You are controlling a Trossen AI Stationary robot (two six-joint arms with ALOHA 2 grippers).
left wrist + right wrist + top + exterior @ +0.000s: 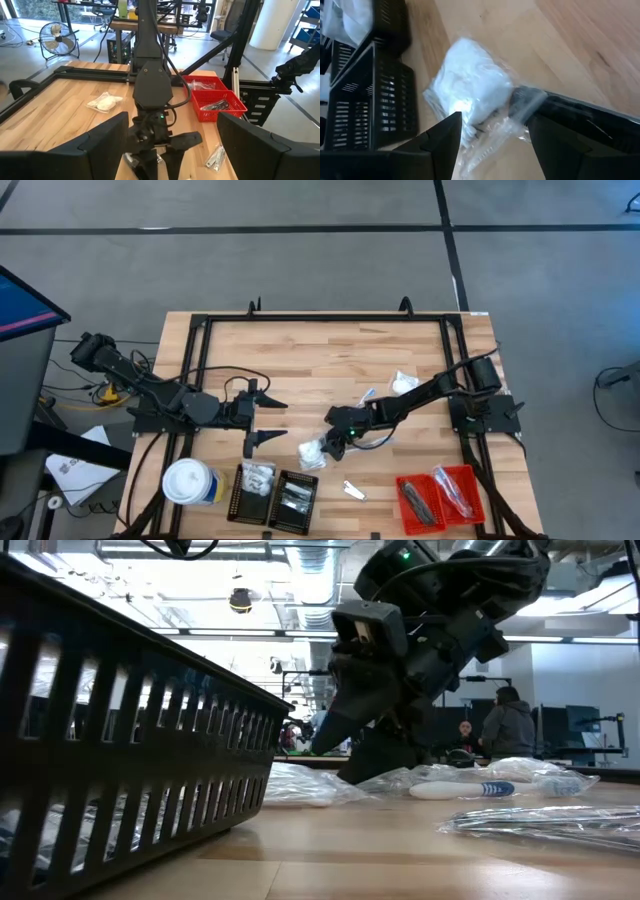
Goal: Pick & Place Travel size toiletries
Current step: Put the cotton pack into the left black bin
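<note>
- Right gripper (pixel 327 446) reaches low from three o'clock, fingers spread astride a puffy white packet (pixel 470 90) (crinkly clear wrap) at table centre.
- Left gripper (pixel 268 421) waits at nine o'clock, fingers wide apart.

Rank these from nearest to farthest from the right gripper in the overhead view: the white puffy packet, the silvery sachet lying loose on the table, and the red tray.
1. White puffy packet, right at the right gripper, on its tray-facing side.
2. Silvery sachet, loose on the wood toward the front edge.
3. Red tray, at the front right corner.
</note>
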